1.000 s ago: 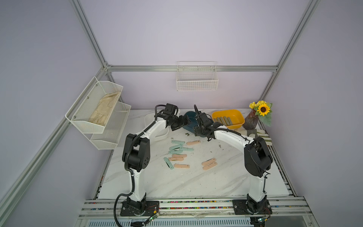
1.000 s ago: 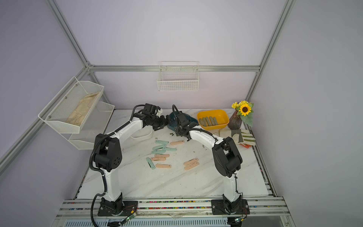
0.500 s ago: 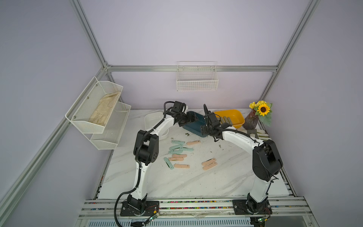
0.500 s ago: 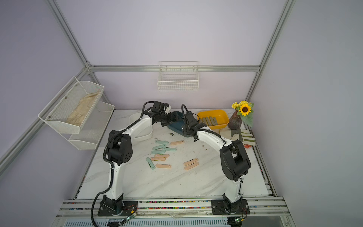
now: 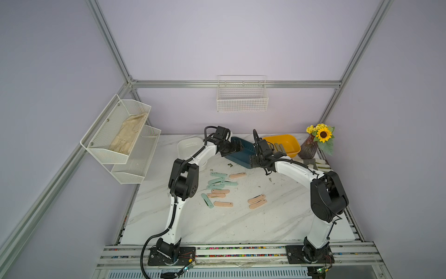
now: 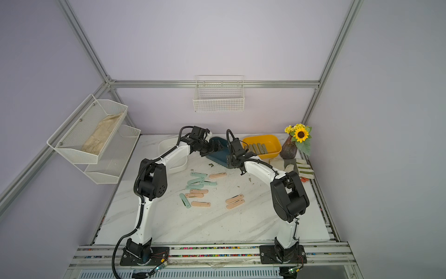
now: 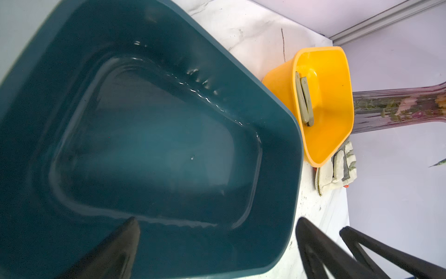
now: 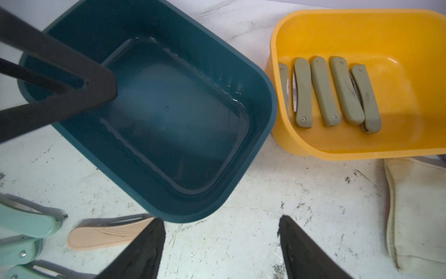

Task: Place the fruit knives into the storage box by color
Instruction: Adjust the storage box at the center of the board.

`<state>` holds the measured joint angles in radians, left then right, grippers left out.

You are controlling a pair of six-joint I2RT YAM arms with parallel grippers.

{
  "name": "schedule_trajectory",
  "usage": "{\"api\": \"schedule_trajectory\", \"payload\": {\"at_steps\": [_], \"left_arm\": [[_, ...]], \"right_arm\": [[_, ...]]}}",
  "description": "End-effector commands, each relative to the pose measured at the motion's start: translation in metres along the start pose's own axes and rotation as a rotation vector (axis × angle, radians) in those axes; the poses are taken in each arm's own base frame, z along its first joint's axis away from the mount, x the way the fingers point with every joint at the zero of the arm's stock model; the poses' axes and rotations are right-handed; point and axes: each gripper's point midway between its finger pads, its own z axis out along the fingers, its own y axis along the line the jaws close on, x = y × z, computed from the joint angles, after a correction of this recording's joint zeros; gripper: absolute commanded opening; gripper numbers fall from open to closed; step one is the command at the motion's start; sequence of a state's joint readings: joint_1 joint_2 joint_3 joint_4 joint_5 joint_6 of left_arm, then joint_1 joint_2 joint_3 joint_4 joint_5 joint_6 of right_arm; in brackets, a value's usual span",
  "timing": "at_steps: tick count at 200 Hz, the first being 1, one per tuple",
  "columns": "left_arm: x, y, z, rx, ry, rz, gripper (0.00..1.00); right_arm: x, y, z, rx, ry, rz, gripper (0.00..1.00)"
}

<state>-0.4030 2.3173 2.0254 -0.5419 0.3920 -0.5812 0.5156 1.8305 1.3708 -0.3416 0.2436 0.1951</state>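
We found the left gripper (image 5: 237, 147) spread wide at the left end of the dark teal box (image 5: 242, 158). In the left wrist view one finger (image 7: 120, 241) reached inside the box and the other stood outside its wall. The right gripper (image 8: 220, 222) hung at the box's near right corner with its jaws well apart, only marble table (image 5: 241, 224) between them, and nothing was held. The teal box had nothing in it. Just beside it to the right sat the yellow box (image 8: 398, 36), with five olive knives (image 8: 323, 91) lying side by side on its floor. The remaining fruit knives lay loose on the table in front of the boxes. Five mint knives (image 5: 218, 180) were clustered near the middle, and one peach knife (image 8: 106, 235) lay close to the teal box. Three peach knives (image 5: 220, 193) lay by the mint ones, and a peach pair (image 5: 257, 201) lay apart to the right. A white box (image 5: 190, 145) stood to the left behind the left arm. A striped glove (image 5: 311, 161) and a vase of flowers (image 5: 307, 147) sat at the far right.
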Motion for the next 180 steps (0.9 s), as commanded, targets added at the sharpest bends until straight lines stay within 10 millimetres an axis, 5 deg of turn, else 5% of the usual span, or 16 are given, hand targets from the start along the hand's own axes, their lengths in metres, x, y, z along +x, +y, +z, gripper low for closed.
{"api": "schedule_trajectory", "payload": {"at_steps": [1, 79, 136, 180], "left_arm": [[-0.015, -0.035, -0.031, 0.056, -0.053, 0.07, 1.0], [0.025, -0.052, -0.038, 0.065, 0.041, 0.102, 1.0], [-0.004, -0.051, -0.085, -0.077, -0.125, 0.134, 1.0], [-0.007, -0.012, -0.099, -0.236, -0.164, 0.01, 1.0]], "right_arm": [[-0.003, -0.005, 0.0, 0.0, -0.014, 0.022, 0.77], [-0.005, -0.014, 0.006, -0.001, -0.011, 0.054, 0.77], [-0.011, -0.018, -0.001, -0.009, -0.025, 0.07, 0.77], [-0.01, -0.02, 0.001, -0.013, -0.02, 0.074, 0.77]]}}
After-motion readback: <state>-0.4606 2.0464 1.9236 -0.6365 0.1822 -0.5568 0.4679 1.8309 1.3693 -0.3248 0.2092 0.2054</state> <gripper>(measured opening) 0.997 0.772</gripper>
